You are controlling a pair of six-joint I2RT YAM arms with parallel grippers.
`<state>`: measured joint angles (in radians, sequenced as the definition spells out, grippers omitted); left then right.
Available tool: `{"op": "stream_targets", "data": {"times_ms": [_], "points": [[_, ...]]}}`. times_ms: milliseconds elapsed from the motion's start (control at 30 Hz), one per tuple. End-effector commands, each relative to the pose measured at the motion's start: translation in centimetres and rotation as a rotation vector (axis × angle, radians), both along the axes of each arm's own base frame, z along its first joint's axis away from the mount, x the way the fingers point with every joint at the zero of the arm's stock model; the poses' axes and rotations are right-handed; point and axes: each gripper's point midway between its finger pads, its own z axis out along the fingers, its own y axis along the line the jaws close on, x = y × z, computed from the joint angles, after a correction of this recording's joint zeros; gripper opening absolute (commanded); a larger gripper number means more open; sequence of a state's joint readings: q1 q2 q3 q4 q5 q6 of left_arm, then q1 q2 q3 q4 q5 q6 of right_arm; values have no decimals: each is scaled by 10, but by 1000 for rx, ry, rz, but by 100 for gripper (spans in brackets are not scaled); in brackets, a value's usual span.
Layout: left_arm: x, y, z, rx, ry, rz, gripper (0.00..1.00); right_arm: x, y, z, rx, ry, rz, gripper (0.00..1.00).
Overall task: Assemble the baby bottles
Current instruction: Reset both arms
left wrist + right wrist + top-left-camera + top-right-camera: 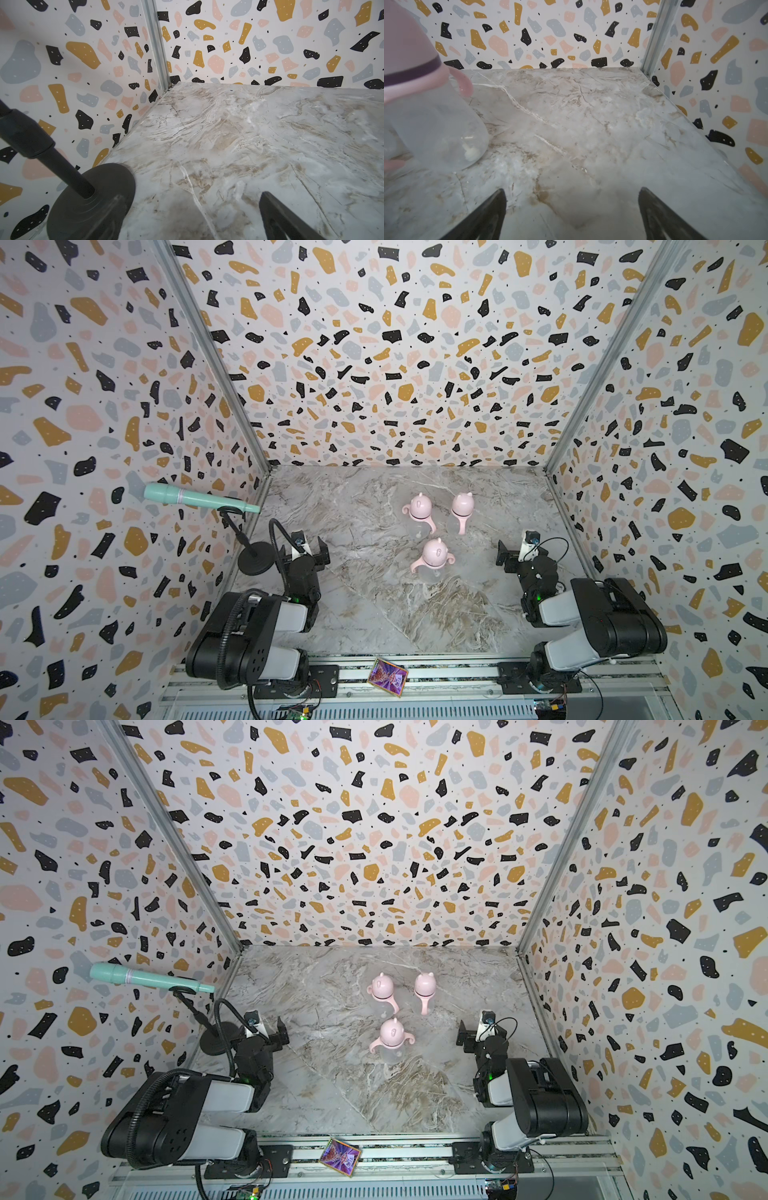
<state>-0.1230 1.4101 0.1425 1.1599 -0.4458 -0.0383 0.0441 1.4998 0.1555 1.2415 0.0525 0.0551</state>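
The baby bottles (pixel 434 558) look assembled in both top views. All three stand upright on the marble table (pixel 374 614), each with a pink cap, dark ring and handled collar seated on a clear body. I can see no loose part lying anywhere. The nearest bottle (pixel 392 1036) stands between the two grippers, about level with their tips. A second bottle (pixel 382 988) and a third bottle (pixel 425 986) stand side by side farther out beyond it. The left gripper (pixel 321 549) and the right gripper (pixel 505 558) sit well apart from all three, jaws spread and empty.

In the left wrist view, the left gripper (pixel 193 224) has only bare table between its fingers. A black microphone stand (pixel 91 199) rests just beside one finger, and no bottle shows.

In the right wrist view, the right gripper (pixel 571 216) is spread wide and holds nothing. One of the baby bottles (pixel 431 124) stands ahead and off to one side, untouched, with cap, ring and collar in place.

I judge the task finished or nearly so. Whether the rings are screwed tight cannot be told.
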Motion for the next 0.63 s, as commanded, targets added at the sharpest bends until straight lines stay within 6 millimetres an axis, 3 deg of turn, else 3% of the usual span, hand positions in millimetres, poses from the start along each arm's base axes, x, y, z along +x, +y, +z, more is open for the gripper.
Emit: {"op": "stream_targets", "data": {"times_ms": [0,600], "points": [[6,-2,21,-17,-80,-18,100,12,3,22,-31,-60,7,99],[6,-2,21,-19,-79,-15,100,14,8,23,-57,-59,4,99]]}}
